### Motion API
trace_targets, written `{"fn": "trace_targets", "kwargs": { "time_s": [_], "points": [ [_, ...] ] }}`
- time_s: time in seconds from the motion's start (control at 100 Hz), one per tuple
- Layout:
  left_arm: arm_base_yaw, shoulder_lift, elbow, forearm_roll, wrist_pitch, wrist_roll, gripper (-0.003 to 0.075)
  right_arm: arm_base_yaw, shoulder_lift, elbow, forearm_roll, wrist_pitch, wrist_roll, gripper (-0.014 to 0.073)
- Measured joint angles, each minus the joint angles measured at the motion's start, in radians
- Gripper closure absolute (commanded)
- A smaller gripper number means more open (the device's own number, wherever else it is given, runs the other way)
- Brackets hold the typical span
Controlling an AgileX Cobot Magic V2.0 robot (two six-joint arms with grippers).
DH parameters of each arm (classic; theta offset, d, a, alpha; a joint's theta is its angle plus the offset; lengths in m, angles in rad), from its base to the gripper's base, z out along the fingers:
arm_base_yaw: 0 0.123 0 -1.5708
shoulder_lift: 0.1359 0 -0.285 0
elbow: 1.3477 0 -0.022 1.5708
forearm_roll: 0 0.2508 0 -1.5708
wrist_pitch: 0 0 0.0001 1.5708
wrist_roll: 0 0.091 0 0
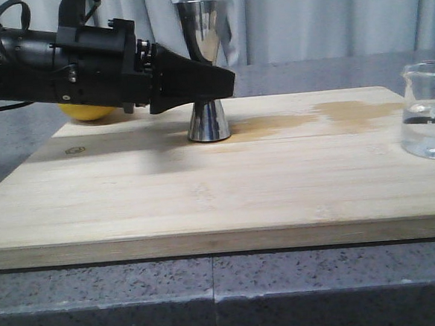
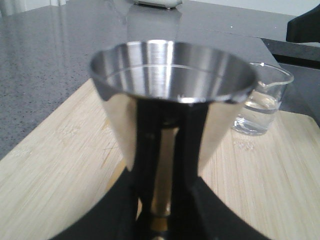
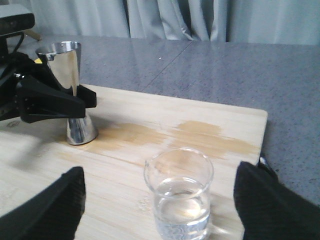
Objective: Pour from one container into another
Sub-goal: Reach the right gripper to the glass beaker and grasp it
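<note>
A robot's left claw (image 1: 216, 82) grips the narrow waist of a tall steel jigger (image 1: 205, 67), steadying it upright near the back of a bamboo cutting board (image 1: 205, 201) on a speckled grey surface (image 1: 323, 290). At the board's right end, well apart from the jigger, stands a small glass beaker (image 1: 427, 111) partly filled with clear liquid. The right claw (image 3: 157, 200) is spread wide, still short of the beaker and touching nothing. The step in hand appears to be the reach for the beaker; the next move calls for closing on its wall, then lifting and carrying it to the jigger's open mouth. Darker stains mark the board between the two vessels. A yellow object (image 1: 87, 111) lies behind the left arm.
</note>
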Motion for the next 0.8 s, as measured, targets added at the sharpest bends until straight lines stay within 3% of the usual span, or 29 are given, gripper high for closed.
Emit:
{"fn": "trace_targets", "kwargs": {
  "time_s": [0.23, 0.8],
  "points": [
    [0.000, 0.000, 0.000, 0.000, 0.000, 0.000, 0.0659, 0.000, 0.069, 0.071, -0.027, -0.194, 0.000, 0.0041],
    [0.000, 0.000, 0.000, 0.000, 0.000, 0.000, 0.0659, 0.000, 0.438, 0.073, -0.087, -0.464, 0.002, 0.0042]
  ]
}}
